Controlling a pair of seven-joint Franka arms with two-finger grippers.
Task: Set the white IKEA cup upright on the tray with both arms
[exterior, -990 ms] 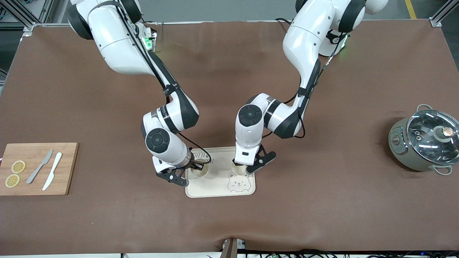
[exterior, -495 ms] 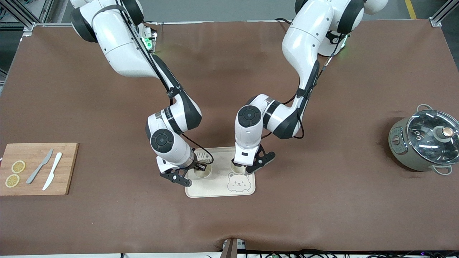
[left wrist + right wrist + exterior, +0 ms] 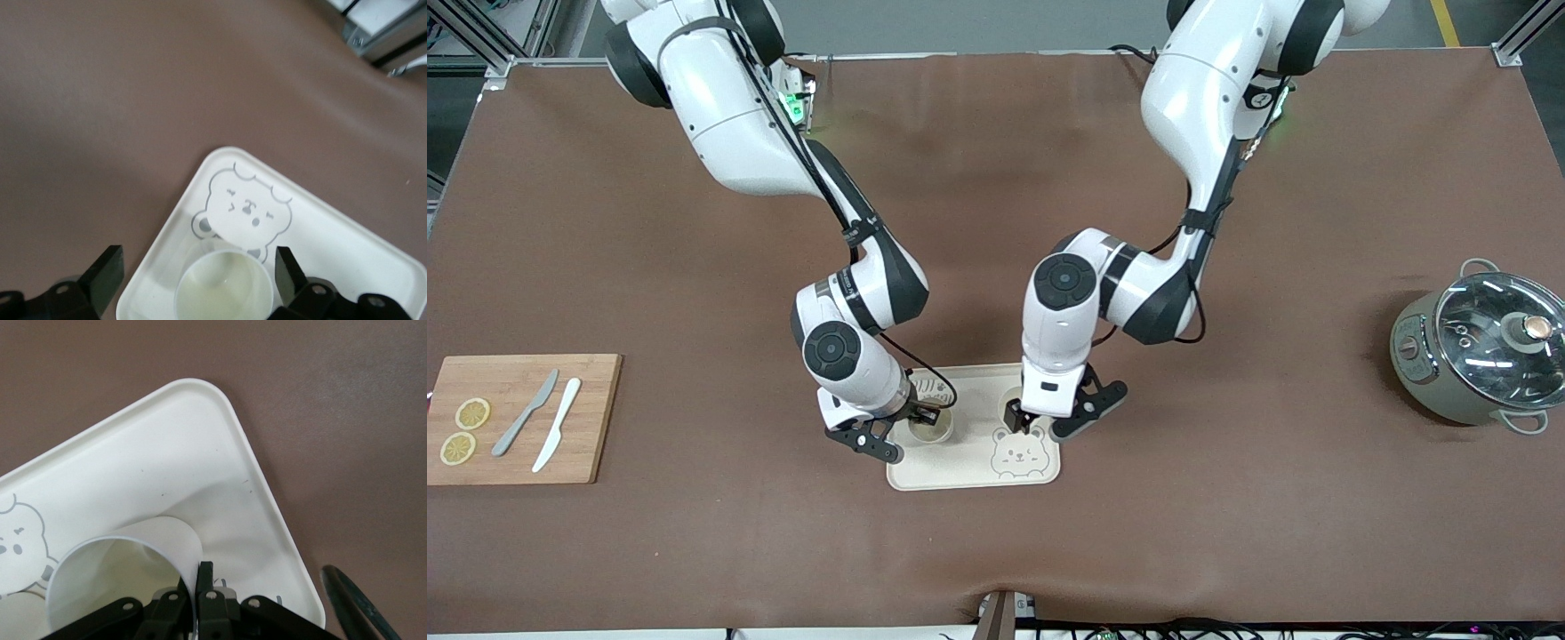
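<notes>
The left gripper (image 3: 1029, 425) fingers (image 3: 107, 270) stand spread wide, holding nothing, either side of a cup (image 3: 223, 285) standing upright on the tray (image 3: 969, 476) beside the bear drawing. The right gripper (image 3: 923, 416) fingers (image 3: 203, 577) are pinched on the rim of a second cup (image 3: 123, 577), low over the tray's other end. By my judgement one cup is placed; the other awaits release.

Two white cups (image 3: 930, 429) (image 3: 1009, 404) stand upright on the cream tray (image 3: 960, 471).
</notes>
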